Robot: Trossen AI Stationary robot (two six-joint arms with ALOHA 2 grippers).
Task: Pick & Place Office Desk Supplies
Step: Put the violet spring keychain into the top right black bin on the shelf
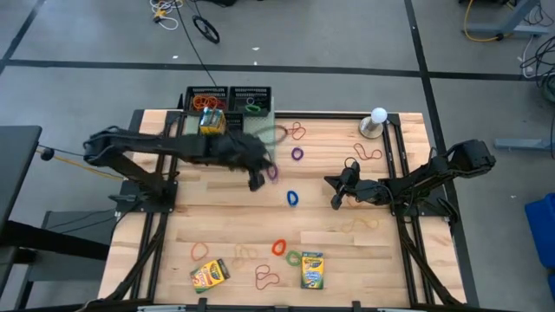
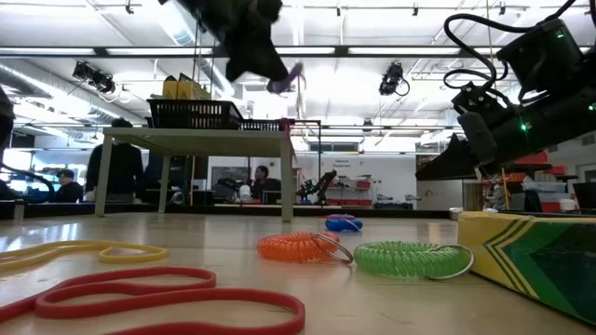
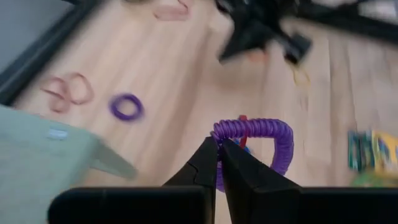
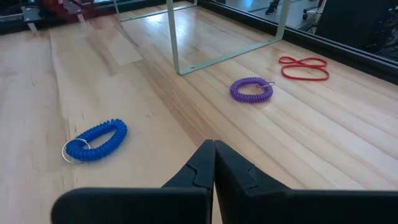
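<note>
My left gripper [image 1: 257, 180] [image 3: 220, 152] hangs over the middle of the table, shut on a purple coil band [image 3: 256, 132], which also shows high up in the low view [image 2: 287, 78]. My right gripper [image 1: 336, 199] [image 4: 213, 150] is shut and empty, low over the wood at the table's right. A blue coil [image 1: 292, 198] [image 4: 94, 139], a second purple coil [image 1: 297, 154] [image 4: 251, 90], an orange coil [image 2: 300, 247] and a green coil [image 2: 408, 259] lie flat on the table. Two crayon boxes [image 1: 209, 274] [image 1: 311, 269] lie near the near edge. Three black mesh trays [image 1: 208, 94] [image 1: 251, 97] sit on the shelf. My left gripper pinches one end of the purple coil band's loop [image 3: 217, 134] between its two fingertips [image 3: 205, 165]. The rest of the loop sticks out past the fingers. The band is lifted clear, far above the table.
The pale green shelf [image 2: 196, 137] stands at the far edge on thin legs [image 4: 177, 56]; a crayon box [image 1: 212, 120] sits at the trays. A white ball on a stand [image 1: 378, 115] is at the far right. Red, orange and yellow rubber bands [image 1: 265, 276] [image 4: 305, 67] [image 2: 140, 296] lie scattered.
</note>
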